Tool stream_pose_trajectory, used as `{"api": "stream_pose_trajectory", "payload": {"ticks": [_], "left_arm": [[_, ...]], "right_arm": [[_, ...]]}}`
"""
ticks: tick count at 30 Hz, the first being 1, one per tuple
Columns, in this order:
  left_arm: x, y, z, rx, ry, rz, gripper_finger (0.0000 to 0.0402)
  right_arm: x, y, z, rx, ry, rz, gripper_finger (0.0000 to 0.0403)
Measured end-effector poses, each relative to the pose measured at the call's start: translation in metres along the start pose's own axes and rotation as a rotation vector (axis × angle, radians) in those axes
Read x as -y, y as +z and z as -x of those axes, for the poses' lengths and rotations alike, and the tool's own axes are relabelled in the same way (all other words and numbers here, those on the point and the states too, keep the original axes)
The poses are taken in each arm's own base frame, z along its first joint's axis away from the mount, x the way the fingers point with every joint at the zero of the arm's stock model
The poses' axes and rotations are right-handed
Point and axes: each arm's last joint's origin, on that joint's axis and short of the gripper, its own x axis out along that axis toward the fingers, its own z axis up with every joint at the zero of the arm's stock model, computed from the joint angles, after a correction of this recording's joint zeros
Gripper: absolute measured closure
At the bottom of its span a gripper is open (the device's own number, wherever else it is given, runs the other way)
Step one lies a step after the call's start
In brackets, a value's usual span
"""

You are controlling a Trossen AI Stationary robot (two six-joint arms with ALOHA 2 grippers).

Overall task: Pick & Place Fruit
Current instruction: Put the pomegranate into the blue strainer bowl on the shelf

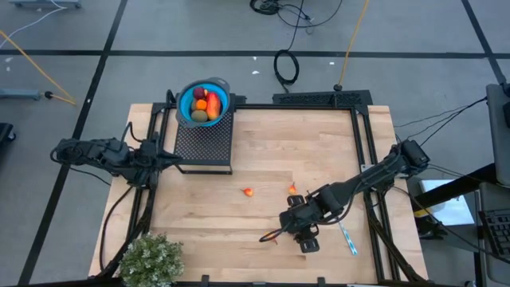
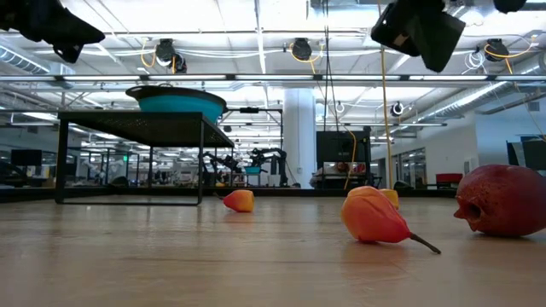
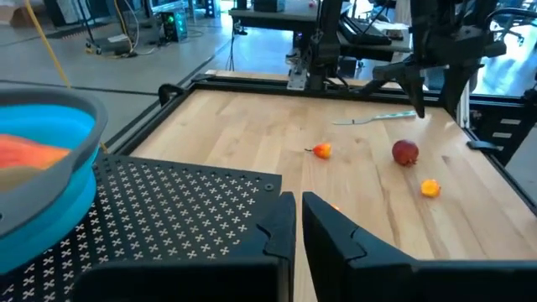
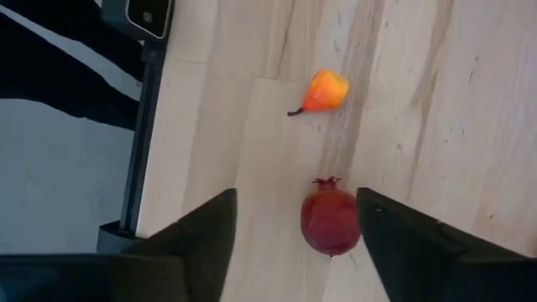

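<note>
Right gripper (image 4: pixel 294 231): fingers spread wide, hanging above the near right part of the table, holding nothing; the dark red pomegranate lies on the wood between them, untouched.
Pomegranate (image 4: pixel 331 220): round, dark red, matte, its small crown pointing toward the orange pear-shaped piece; in the high view it is hidden under the gripper.
Pear-shaped piece (image 4: pixel 324 91): orange shading to yellow, lying on its side just beyond the pomegranate, thin dark stem pointing toward the table's edge rail; its long axis runs stem to blunt end.
Other loose fruit: a small orange piece (image 1: pixel 248 192) near the table's middle and another (image 1: pixel 292 189) close to the right arm; which way they point cannot be made out.
Utensil (image 1: pixel 348 239): slim, white and blue, flat beside the right gripper, partly covered by the arm.
Left gripper (image 3: pixel 298 226): fingers nearly together, empty, resting over the perforated black stand (image 1: pixel 204 142) at the far left.
Bowl (image 1: pixel 204 102): blue, on the stand's far end, holding a red-orange oblong, an olive oval and a dark red ball, packed and overlapping.
Plant (image 1: pixel 150 259): bushy green, near left corner, cut off by the frame.
</note>
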Motion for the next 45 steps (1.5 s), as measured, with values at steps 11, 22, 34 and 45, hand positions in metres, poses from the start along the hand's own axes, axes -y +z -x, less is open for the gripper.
{"api": "stream_pose_trajectory", "payload": {"ticks": [11,22,34,45], "left_arm": [[0.0,0.0,0.0,-0.003,-0.016,-0.047,0.0371],[0.0,-0.004,0.0,-0.046,-0.011,-0.055,0.0371],[0.0,-0.004,0.0,-0.045,-0.011,-0.054,0.0371],[0.0,-0.004,0.0,-0.046,-0.012,-0.053,0.0371]], "right_arm": [[0.005,-0.002,-0.039,-0.105,-0.036,-0.05,0.0105],[0.012,-0.009,-0.063,-0.21,-0.093,-0.109,0.0105],[0.023,-0.023,-0.087,-0.265,-0.166,-0.12,0.0105],[0.026,-0.03,-0.091,-0.279,-0.179,-0.15,0.0112]]}}
